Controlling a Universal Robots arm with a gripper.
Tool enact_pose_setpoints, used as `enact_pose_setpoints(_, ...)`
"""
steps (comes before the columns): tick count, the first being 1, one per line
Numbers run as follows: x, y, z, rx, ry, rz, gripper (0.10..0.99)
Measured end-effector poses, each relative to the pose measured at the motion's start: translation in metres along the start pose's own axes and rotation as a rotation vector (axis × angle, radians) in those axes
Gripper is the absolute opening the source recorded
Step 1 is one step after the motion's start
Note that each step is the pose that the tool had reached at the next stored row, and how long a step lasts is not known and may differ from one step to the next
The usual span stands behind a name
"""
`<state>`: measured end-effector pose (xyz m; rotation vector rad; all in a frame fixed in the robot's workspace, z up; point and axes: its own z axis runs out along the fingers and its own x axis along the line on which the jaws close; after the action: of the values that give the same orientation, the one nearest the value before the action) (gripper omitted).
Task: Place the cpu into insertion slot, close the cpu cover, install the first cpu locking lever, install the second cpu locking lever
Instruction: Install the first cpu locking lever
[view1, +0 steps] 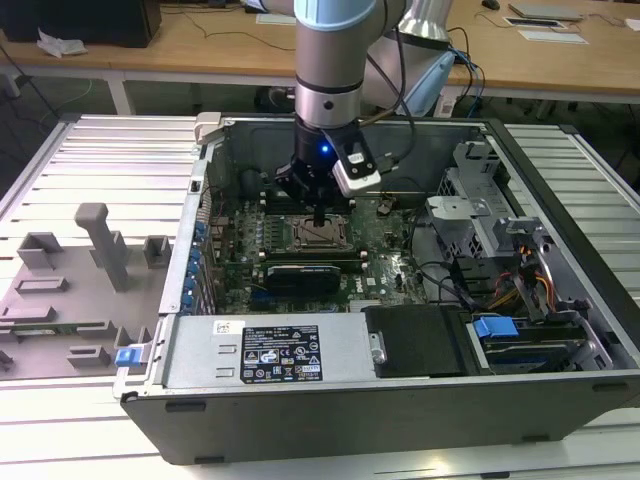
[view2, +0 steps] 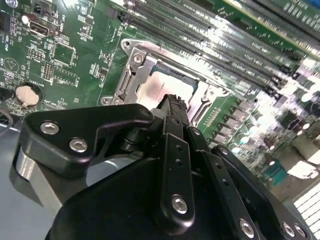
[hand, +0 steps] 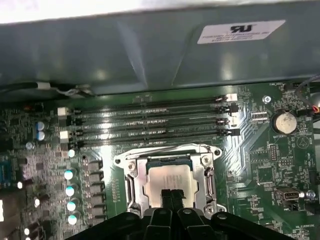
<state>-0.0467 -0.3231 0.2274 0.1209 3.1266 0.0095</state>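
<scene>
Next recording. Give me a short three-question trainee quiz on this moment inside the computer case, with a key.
1. True or false: the cpu cover lies flat around the cpu.
2. The fingers of the pincer are: A) spread wide apart; B) shut together, their tips at the chip's edge; C) clamped on a cable.
3. Fill in: the long black slots beside the cover take ___ modules.

Key: 1 true; 2 B; 3 memory.
</scene>
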Motion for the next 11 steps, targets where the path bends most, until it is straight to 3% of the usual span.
enact_pose_setpoints(5, -0.0002, 0.0002, -0.0197, 0.000, -0.0001, -0.014, 0.106)
enact_pose_setpoints(11, -0.0002, 0.0002, -0.0212, 0.000, 0.0000, -0.014, 0.106)
